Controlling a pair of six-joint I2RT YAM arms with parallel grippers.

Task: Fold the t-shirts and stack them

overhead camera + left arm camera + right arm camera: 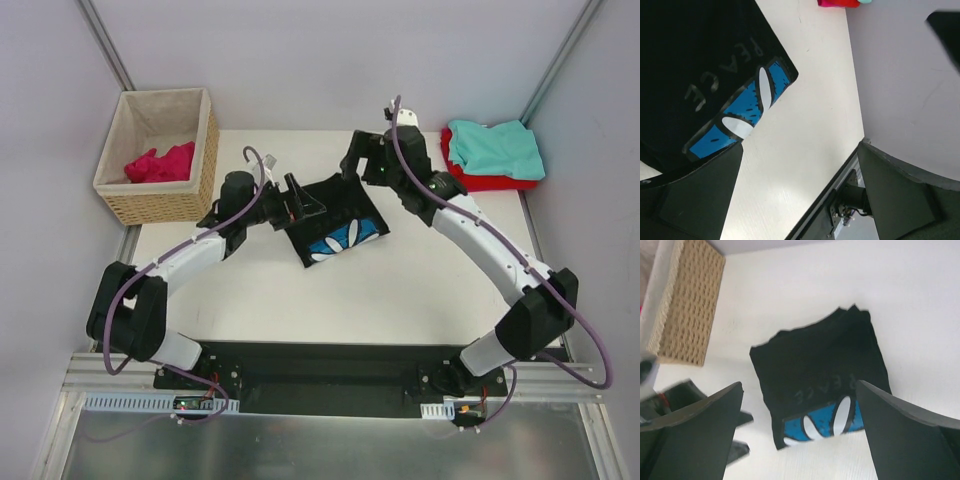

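Note:
A folded black t-shirt [338, 222] with a blue and white print and the word PEACE lies in the middle of the table [400, 290]. It shows large in the left wrist view [700, 65] and whole in the right wrist view [820, 370]. My left gripper [305, 203] [800, 200] stands open at the shirt's left edge, holding nothing. Near the shirt's far edge my right gripper [360, 172] [800, 440] hovers high over the table, open and empty. A teal t-shirt [497, 147] lies on a red t-shirt [490, 182] at the back right. A crumpled magenta-pink t-shirt [160, 164] sits in the basket.
The wicker basket [205, 150] [687, 305] with beige lining stands at the back left corner, close to my left arm. Grey walls enclose the table on three sides. The black base rail [320, 370] runs along the near edge.

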